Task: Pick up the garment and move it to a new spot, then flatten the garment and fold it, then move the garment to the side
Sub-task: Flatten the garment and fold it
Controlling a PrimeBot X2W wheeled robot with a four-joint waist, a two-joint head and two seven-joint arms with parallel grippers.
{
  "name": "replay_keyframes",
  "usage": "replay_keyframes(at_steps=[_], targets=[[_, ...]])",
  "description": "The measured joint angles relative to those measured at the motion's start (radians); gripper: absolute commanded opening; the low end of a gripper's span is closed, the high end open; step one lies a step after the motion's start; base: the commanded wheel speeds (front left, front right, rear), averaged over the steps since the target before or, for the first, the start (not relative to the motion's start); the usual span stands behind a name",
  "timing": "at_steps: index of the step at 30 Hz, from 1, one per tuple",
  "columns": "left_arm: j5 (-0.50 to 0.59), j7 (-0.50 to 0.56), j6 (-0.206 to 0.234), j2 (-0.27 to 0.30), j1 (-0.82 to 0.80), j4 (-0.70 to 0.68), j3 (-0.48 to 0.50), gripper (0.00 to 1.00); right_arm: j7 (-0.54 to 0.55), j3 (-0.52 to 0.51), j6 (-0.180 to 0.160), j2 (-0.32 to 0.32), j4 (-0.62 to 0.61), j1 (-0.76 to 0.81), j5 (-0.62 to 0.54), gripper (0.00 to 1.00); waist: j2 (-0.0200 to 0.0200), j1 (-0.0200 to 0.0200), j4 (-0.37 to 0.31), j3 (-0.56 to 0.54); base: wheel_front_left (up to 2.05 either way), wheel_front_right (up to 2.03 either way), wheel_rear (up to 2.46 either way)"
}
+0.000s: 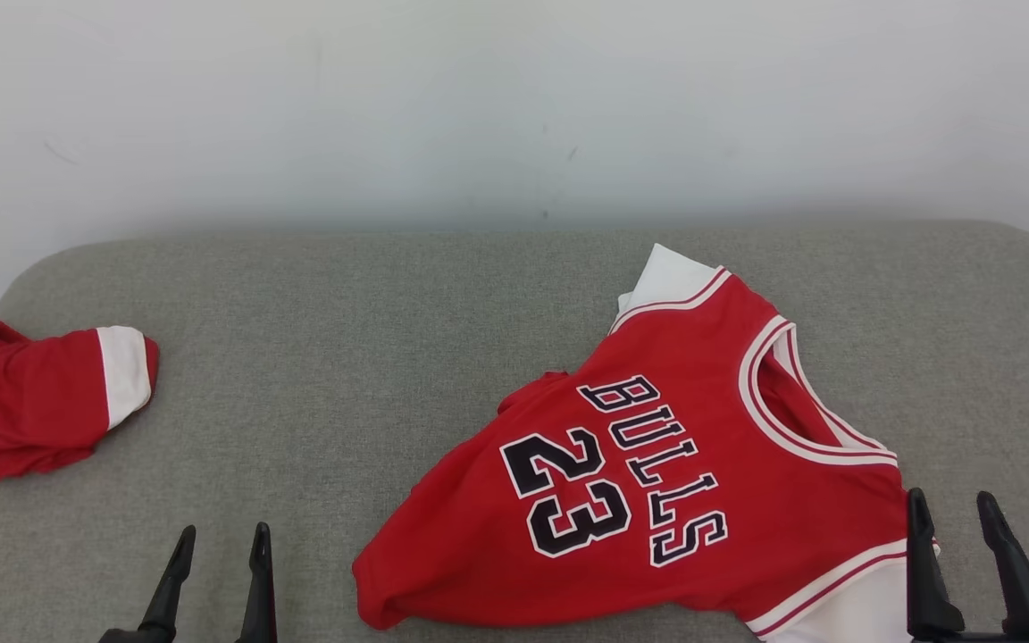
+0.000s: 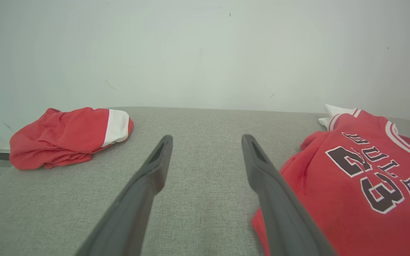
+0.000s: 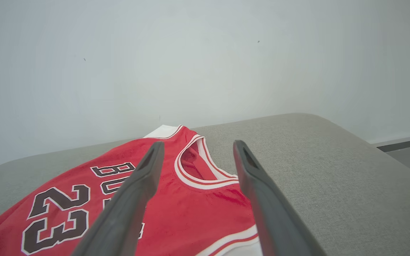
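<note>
The garment (image 1: pixel 657 464) is a red basketball jersey with white trim and dark "BULLS 23" lettering. It lies loosely spread and slightly rumpled on the right half of the grey padded table (image 1: pixel 345 357), neck hole toward the right. My right gripper (image 1: pixel 954 505) is open at the jersey's near right corner, over the white armhole trim, with nothing between its fingers. In the right wrist view the jersey (image 3: pixel 176 199) lies under the open gripper (image 3: pixel 196 147). My left gripper (image 1: pixel 221 536) stands open over bare table left of the jersey (image 2: pixel 361 177), as the left wrist view (image 2: pixel 206 140) shows.
A second red item with a white band (image 1: pixel 32 397) lies bunched at the table's left edge, also seen in the left wrist view (image 2: pixel 69 137). A pale wall rises behind the table. The table's rounded right edge (image 3: pixel 368 149) drops off to a floor.
</note>
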Motion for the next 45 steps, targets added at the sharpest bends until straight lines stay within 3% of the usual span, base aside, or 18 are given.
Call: replay_keyframes(at_steps=[11, 19, 33, 45], targets=[[0.002, 0.000, 0.000, -0.001, 0.010, 0.004, 0.002, 1.00, -0.057, 0.096, 0.000, 0.000, 0.047, -0.022, 0.003, 1.00, 0.0000, 0.0000, 0.023, -0.010, 0.00, 0.00, 0.00], [-0.009, 0.000, 0.000, 0.000, 0.010, 0.053, -0.056, 1.00, -0.063, 0.113, 0.000, -0.007, 0.073, -0.035, 0.003, 1.00, 0.0000, 0.0000, 0.017, -0.001, 0.00, 0.00, 0.00], [-0.074, 0.000, -0.002, 0.017, -0.075, 0.247, -0.197, 1.00, -0.067, 0.132, 0.000, -0.014, 0.086, -0.076, 0.006, 1.00, 0.0000, 0.0002, -0.032, 0.053, 0.00, 0.00, 0.00], [-0.110, 0.000, -0.002, 0.022, -0.154, 0.437, -0.246, 1.00, -0.067, 0.129, 0.000, -0.008, 0.083, -0.092, 0.003, 1.00, 0.0000, 0.0002, -0.065, 0.091, 0.00, 0.00, 0.00]])
